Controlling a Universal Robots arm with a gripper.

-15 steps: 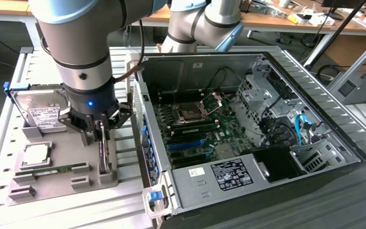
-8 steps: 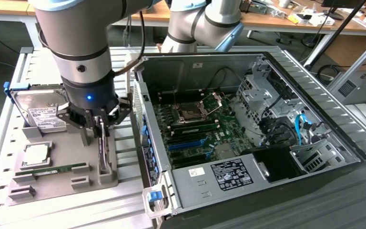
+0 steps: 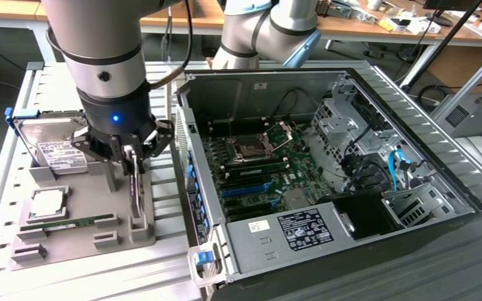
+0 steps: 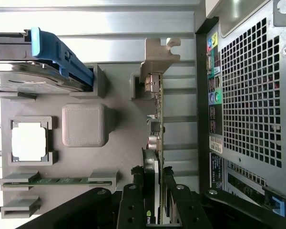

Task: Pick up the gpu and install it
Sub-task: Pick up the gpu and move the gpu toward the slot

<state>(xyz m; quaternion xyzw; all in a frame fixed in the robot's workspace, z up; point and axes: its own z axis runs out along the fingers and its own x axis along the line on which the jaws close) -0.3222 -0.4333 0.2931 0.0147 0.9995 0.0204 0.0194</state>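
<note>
The gpu [image 3: 137,200] stands on edge in the grey holder tray [image 3: 82,244], which lies on the slatted table just beside the open computer case [image 3: 250,88], on the exterior view's left of it. The upright stance serves a purpose: both flat faces of the card are exposed, so a two-finger tool can close across its thickness. The gripper [image 3: 132,166] is set directly over the card at a partial opening. In the wrist view the gripper [image 4: 157,205] has one finger on each face of the gpu [image 4: 156,119], and the fingers appear to press against the board, so the card is judged to be clamped. The grip falls toward the end away from the silvery end bracket [image 4: 157,55], which keeps the bracket clear of the fingers. The bracket end rests at a grey tray post [image 4: 138,86], so the card reads as not yet lifted out. The hard drive [image 3: 57,147], the processor [image 3: 47,202] and the memory stick [image 3: 78,222] lie in separate pockets of the same tray, apart from the fingers. Inside the case the motherboard [image 3: 250,169] faces up with its blue expansion slots [image 3: 245,190] uncovered, open to access from above.
</note>
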